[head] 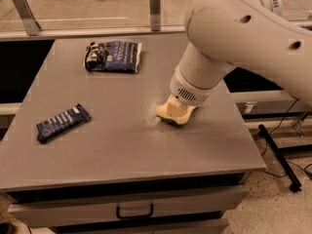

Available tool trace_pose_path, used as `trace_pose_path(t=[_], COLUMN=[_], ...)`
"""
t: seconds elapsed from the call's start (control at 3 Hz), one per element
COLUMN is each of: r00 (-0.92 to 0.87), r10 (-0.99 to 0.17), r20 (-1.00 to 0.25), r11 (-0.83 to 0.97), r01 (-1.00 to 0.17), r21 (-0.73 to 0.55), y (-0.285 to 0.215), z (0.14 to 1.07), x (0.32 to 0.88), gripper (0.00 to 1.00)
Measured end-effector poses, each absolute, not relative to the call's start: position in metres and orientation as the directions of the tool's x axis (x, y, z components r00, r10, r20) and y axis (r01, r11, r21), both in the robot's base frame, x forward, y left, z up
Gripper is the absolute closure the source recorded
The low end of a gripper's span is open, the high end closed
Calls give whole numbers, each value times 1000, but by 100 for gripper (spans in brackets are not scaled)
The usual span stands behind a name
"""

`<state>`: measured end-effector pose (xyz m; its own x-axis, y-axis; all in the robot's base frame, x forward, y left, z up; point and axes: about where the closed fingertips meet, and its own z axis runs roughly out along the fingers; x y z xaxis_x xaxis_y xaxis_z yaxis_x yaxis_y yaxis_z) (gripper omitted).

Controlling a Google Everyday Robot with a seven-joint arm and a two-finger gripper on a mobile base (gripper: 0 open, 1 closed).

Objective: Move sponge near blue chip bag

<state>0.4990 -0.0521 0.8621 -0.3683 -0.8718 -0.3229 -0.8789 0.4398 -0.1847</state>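
Grey table (122,150) carries a narrow dark blue white-striped packet (63,123) near its left edge, and a drawer with black handle (134,211) sits below its front edge.

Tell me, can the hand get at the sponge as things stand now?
Probably yes: the hand sits right on the sponge, on the right part of the table; nothing stands between them.

gripper (179,109): down at the right-centre of the grey surface (122,150), beneath the white arm (243,33), on the sponge | sponge (168,116): pale yellow, partly hidden under the gripper | blue chip bag (113,56): flat, far-left part, well apart from sponge | striped dark packet (62,123): flat near left edge
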Motion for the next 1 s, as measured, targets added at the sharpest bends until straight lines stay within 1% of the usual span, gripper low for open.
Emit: trace_pose_path(t=[0.33, 0.67, 1.0], r00=[-287, -216, -155], r10=[-898, -909, -919], r20=[-334, -356, -363], r11=[394, 364, 330], r01=[-864, -826, -808], r21=[-314, -429, -489], y=[-35, -19, 4], z=[896, 931, 946], x=[517, 549, 591], gripper=[100, 100, 100])
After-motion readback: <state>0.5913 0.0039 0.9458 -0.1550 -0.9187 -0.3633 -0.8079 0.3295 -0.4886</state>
